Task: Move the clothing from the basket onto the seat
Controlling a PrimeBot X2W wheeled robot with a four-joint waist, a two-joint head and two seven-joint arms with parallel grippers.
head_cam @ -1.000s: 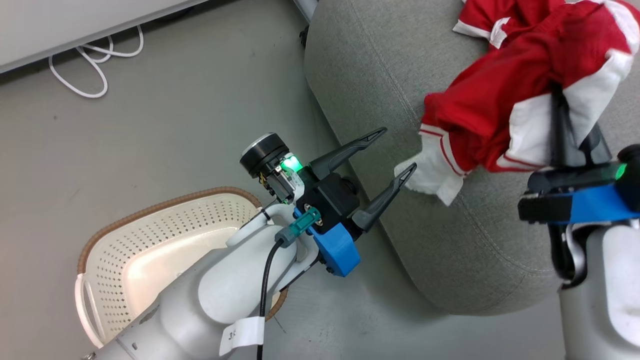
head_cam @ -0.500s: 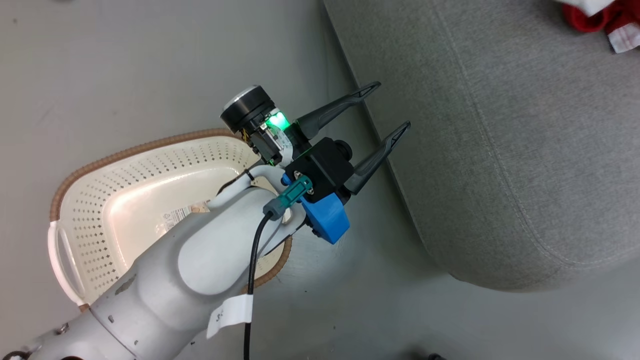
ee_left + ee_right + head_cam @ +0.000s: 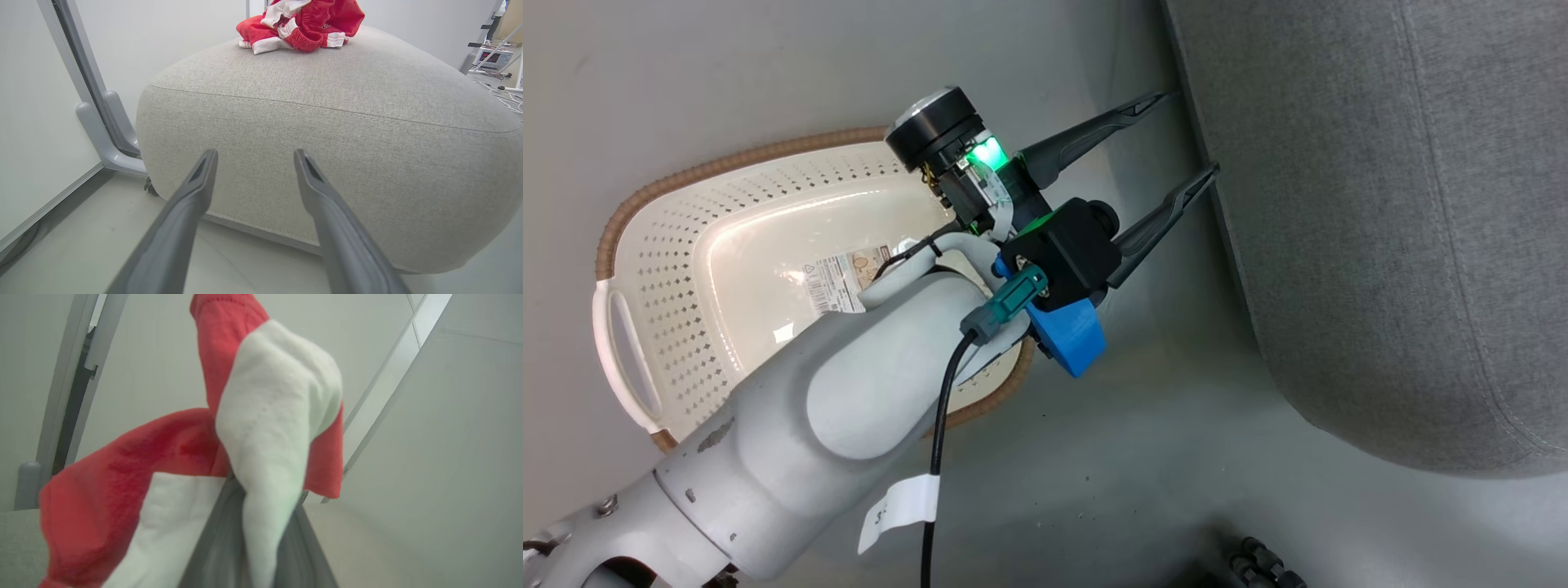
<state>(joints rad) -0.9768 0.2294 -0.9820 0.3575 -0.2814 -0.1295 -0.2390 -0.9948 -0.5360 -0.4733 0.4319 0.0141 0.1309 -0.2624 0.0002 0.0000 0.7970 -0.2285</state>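
Note:
The cream basket with its brown rim lies on the floor at the left, and only its label sticker shows inside. My left gripper hovers open between the basket and the grey seat, fingers pointing at the seat's side. In the left wrist view the open left gripper faces the seat, and a red and white clothing piece lies crumpled on top at the far end. My right gripper is shut on that same red clothing piece with white panels, which drapes over its fingers.
A grey frame foot and a white panel stand left of the seat. Cables and a small device sit on the floor beyond the seat's right side. Dark fittings show at the bottom edge of the head view.
The head camera has swung down and left, so the right gripper with its red clothing has passed out of that view. The left gripper stays open beside the seat.

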